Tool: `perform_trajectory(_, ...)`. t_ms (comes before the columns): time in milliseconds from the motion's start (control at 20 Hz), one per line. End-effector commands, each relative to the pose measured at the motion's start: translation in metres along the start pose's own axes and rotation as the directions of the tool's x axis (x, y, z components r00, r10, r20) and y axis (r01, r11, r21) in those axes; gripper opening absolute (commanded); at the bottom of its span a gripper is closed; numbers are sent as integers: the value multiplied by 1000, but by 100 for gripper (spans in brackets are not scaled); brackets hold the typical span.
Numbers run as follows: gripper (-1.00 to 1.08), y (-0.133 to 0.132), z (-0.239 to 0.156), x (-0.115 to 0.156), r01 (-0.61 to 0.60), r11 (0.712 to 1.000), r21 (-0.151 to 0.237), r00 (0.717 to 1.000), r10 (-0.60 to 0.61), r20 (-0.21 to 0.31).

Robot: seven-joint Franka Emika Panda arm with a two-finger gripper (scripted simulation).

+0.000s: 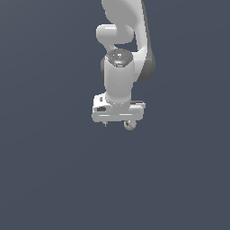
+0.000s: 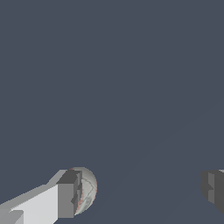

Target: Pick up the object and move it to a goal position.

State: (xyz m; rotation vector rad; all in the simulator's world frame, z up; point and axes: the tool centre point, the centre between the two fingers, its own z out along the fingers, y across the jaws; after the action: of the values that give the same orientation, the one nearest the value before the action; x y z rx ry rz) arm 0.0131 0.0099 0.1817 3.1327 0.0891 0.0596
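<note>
Exterior view: the white arm (image 1: 120, 67) hangs vertically, wrist downward, its gripper (image 1: 117, 123) bar level just above the table (image 1: 54, 179). The jaws stand wide apart. Wrist view: the ball (image 2: 86, 189), whitish-grey with faint reddish marks, is partly hidden behind the tip of one finger (image 2: 69, 194); the other finger (image 2: 213, 188) is well apart from it. The table is a uniform dark blue-grey surface; no edge or corner of it is visible in either view.
</note>
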Motion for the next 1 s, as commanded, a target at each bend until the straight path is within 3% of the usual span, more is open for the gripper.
perform_trajectory(0, 100, 0, 0, 0, 0, 1000, 0, 1000, 0, 0)
perform_trajectory(450, 100, 22, 7, 0, -55, 998, 18, 998, 55, 2)
perform_trajectory(950, 100, 19, 10, -2, -76, 997, 18, 997, 76, 3)
